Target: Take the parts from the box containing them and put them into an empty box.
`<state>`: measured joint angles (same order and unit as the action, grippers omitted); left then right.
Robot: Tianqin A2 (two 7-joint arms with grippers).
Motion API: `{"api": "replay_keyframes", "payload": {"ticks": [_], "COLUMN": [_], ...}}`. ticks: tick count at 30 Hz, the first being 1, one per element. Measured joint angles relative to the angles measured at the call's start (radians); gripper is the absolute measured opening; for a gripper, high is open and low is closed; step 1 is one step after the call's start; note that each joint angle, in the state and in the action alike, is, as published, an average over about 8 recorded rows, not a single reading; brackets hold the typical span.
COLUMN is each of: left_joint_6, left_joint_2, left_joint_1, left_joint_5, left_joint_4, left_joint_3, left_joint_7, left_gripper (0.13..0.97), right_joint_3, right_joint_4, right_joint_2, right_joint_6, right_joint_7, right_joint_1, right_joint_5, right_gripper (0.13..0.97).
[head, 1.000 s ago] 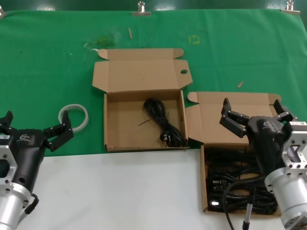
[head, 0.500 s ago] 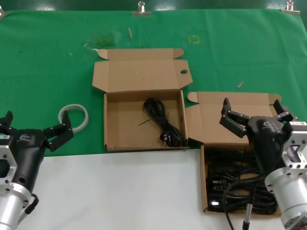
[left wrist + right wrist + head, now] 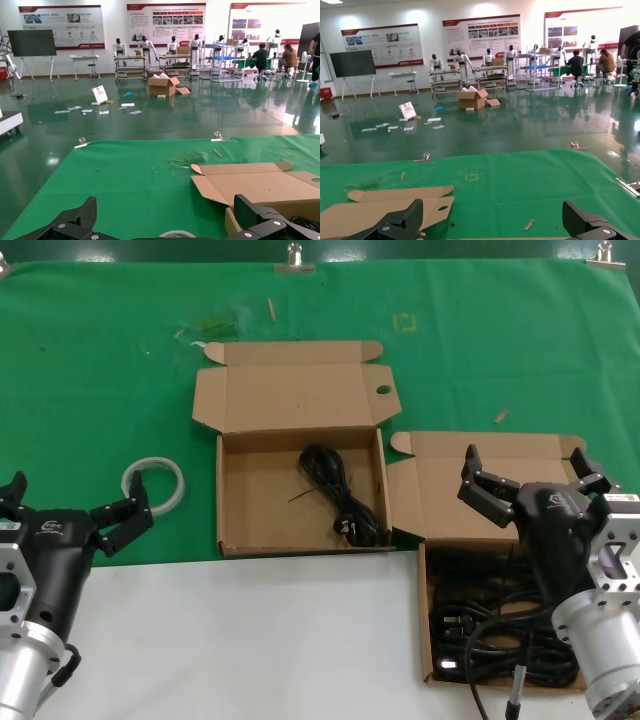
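Note:
Two open brown cardboard boxes lie in the head view. The right box (image 3: 424, 625) holds several black coiled cables (image 3: 500, 635). The centre box (image 3: 258, 490) holds one cable bundle (image 3: 343, 496) near its right wall. My right gripper (image 3: 527, 466) hovers open over the right box's raised lid, nothing between its fingers (image 3: 408, 216). My left gripper (image 3: 76, 496) stands open at the near left, apart from both boxes and empty. In the left wrist view the centre box's lid (image 3: 260, 184) shows beyond one finger (image 3: 252, 215). In the right wrist view that same lid (image 3: 385, 206) shows with its round hole.
A clear tape roll (image 3: 152, 462) lies on the green cloth (image 3: 100, 360) just ahead of the left gripper. Small scraps lie on the cloth at the back. A white surface (image 3: 250, 640) runs along the near edge, and the right box sits partly on it.

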<state>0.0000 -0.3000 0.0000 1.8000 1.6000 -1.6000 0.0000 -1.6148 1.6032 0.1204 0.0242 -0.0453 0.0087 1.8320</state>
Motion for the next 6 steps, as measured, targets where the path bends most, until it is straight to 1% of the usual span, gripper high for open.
{"api": "replay_keyframes", "payload": {"ticks": [6], "left_joint_6": [0.000], "left_joint_2": [0.000], "left_joint_1": [0.000], "left_joint_5": [0.000], "left_joint_4": [0.000], "left_joint_3": [0.000], "left_joint_7": [0.000], "left_gripper": [0.965], "right_joint_3": [0.000], "right_joint_4": [0.000], "right_joint_2": [0.000], "right_joint_6": [0.000], "right_joint_7": [0.000], "right_joint_1": [0.000], "right_joint_5": [0.000], "right_gripper": [0.966]}}
